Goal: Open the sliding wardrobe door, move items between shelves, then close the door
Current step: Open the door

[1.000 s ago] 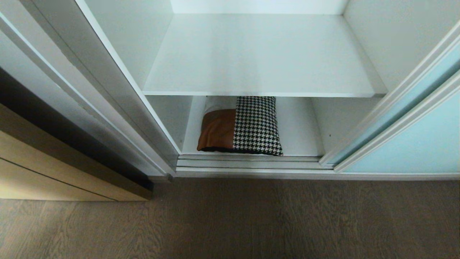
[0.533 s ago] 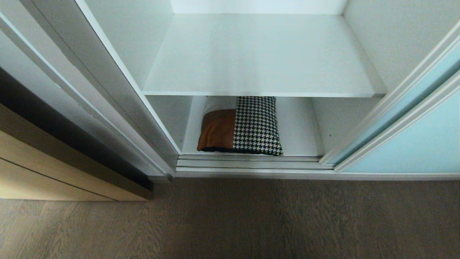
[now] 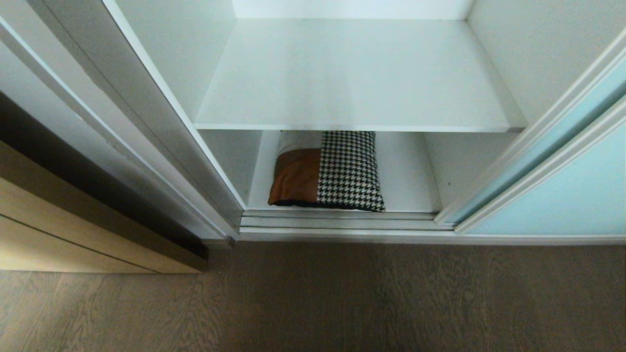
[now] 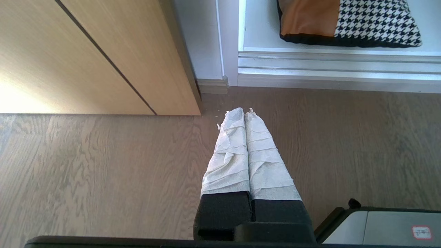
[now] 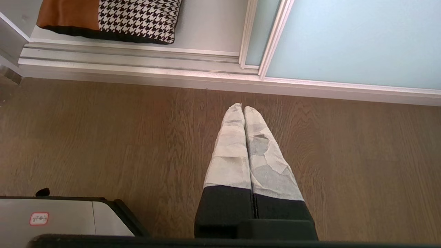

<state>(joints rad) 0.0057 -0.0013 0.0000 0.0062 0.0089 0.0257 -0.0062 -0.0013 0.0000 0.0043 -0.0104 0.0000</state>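
Note:
The wardrobe stands open in the head view. A cushion (image 3: 326, 171), tan leather on one side and houndstooth on the other, lies on the bottom shelf (image 3: 406, 186) just behind the floor track. The shelf above it (image 3: 352, 83) is bare. The frosted aqua sliding door (image 3: 572, 190) is pushed to the right. Neither arm shows in the head view. My left gripper (image 4: 244, 111) hangs shut over the wood floor, short of the cushion (image 4: 348, 20). My right gripper (image 5: 243, 107) is also shut and empty over the floor, near the door's lower corner (image 5: 344, 38).
A tan wood-grain cabinet (image 3: 73, 234) juts out left of the opening, close to my left gripper (image 4: 96, 58). The silver door track (image 3: 342, 222) runs along the threshold. Parts of my base (image 5: 62, 215) show at the edges of both wrist views.

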